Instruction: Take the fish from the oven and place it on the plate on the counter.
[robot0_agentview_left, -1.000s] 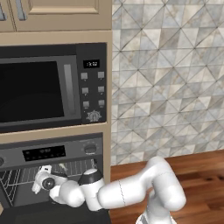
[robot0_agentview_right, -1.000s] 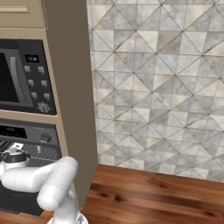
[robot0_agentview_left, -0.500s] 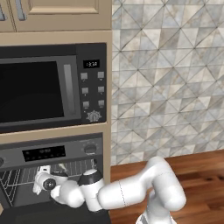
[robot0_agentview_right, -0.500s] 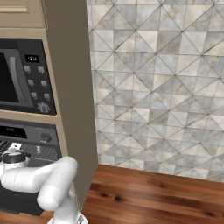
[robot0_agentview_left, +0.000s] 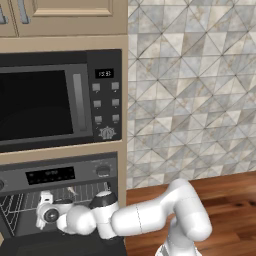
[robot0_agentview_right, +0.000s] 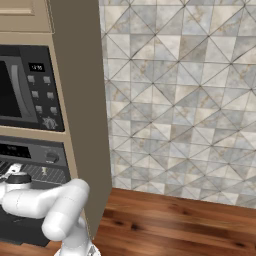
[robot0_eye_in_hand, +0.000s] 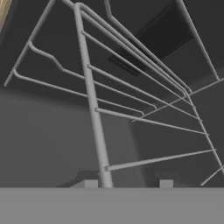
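The oven (robot0_agentview_left: 60, 175) stands open under the black unit, its wire racks showing. My gripper (robot0_agentview_left: 44, 207) reaches into the oven cavity at rack height, also seen at the left edge as gripper (robot0_agentview_right: 11, 171). In the hand view the gripper (robot0_eye_in_hand: 128, 184) hovers just over a wire rack (robot0_eye_in_hand: 92, 100). Its two fingertips (robot0_eye_in_hand: 90, 183) stand partly apart, and the space between them is cut off at the bottom. The fish is hidden and the plate is out of view. The floor (robot0_agentview_left: 225, 200) runs reddish-brown to the right of the cabinet.
A black microwave-like unit (robot0_agentview_left: 50, 100) with a button panel sits above the oven. The lowered oven door (robot0_agentview_left: 60, 245) lies dark under my arm. A tall beige cabinet side (robot0_agentview_right: 80, 100) flanks the oven. Tiled wall (robot0_agentview_right: 175, 100) rises behind the floor.
The arm has hardly moved inside the oven. The jaws have drawn closer together.
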